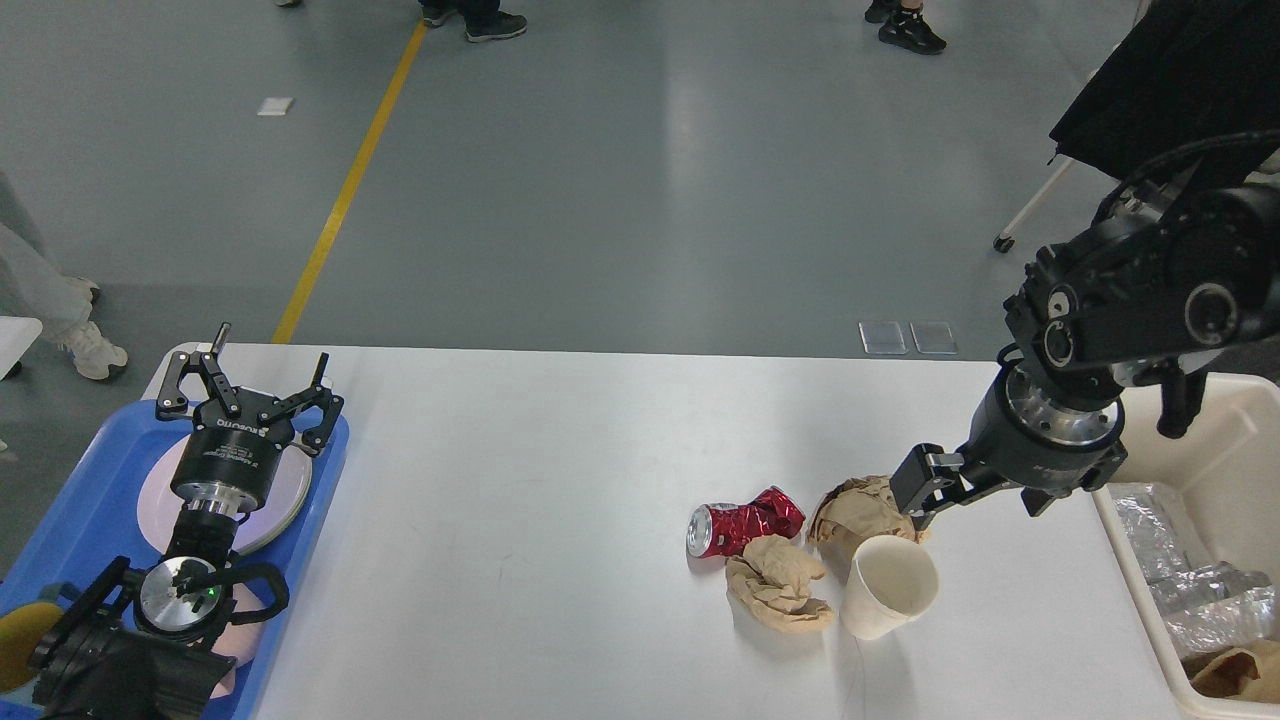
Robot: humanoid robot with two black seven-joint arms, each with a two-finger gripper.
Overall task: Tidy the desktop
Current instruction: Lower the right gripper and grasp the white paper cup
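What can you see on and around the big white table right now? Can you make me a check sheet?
Surface: the desktop is white and glossy, bare in the middle.
Job's things: crushed red can, two brown paper wads and an upright paper cup bunched together right of centre.
Clutter: blue tray at the left edge holds a white plate; cream bin at the right holds foil and brown paper.
Hands: left hand open, above the tray; right hand by the farther wad, fingers unclear.
Cables: black cable on the right arm.
Surroundings: grey floor, yellow line, people's shoes.
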